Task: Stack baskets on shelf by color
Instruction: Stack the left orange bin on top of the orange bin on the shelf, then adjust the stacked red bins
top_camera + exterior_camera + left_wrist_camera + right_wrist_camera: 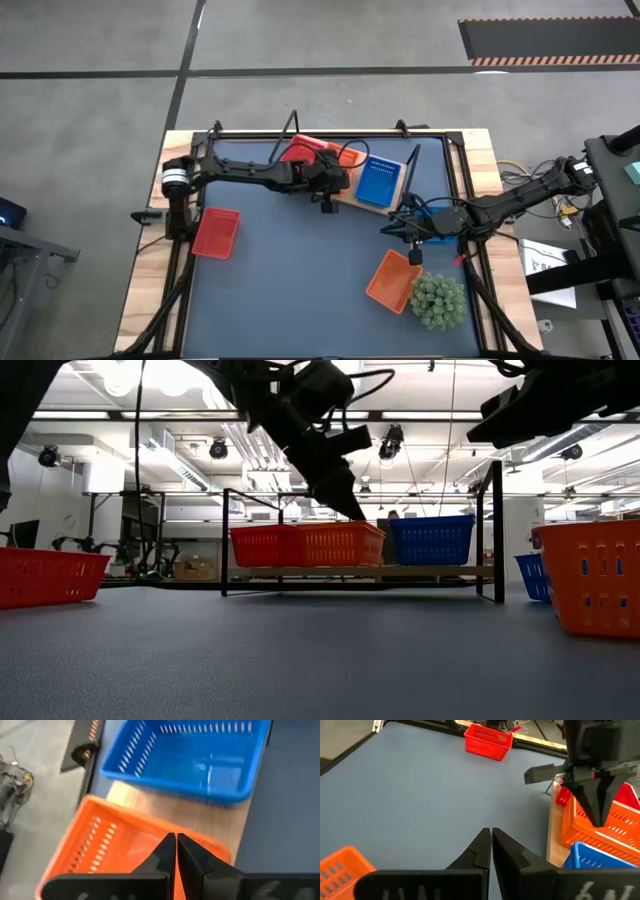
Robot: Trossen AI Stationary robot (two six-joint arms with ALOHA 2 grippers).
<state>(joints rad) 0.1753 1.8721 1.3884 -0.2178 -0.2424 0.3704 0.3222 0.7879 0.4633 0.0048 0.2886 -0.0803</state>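
On the dark-blue surface (300,260), listed from largest to smallest:

Shelf (350,197): light wooden board with black wire ends, at the far middle of the surface. It carries three baskets in a row: a red basket (303,152), an orange basket (349,155) touching it, and a blue basket (379,181) at the right end. In the left wrist view the orange and blue ones show nothing inside; the red one's inside cannot be told.

Left arm: reaches from the surface's left edge across to the shelf. Its hand (327,203) hangs over the orange basket on the shelf, fingers pressed together, gripping nothing.

Right arm: comes in from the right edge, stretched toward the middle. Its hand (415,256) hovers above bare surface just in front of the shelf's right end, fingers closed tight, gripping nothing.

Loose red basket (216,232): near the left edge, well apart from the shelf, nothing inside.

Loose orange basket (394,281): near the front right, just below the right hand, nothing inside.

Green spiky plant (437,300): just beside the loose orange basket, on its right.
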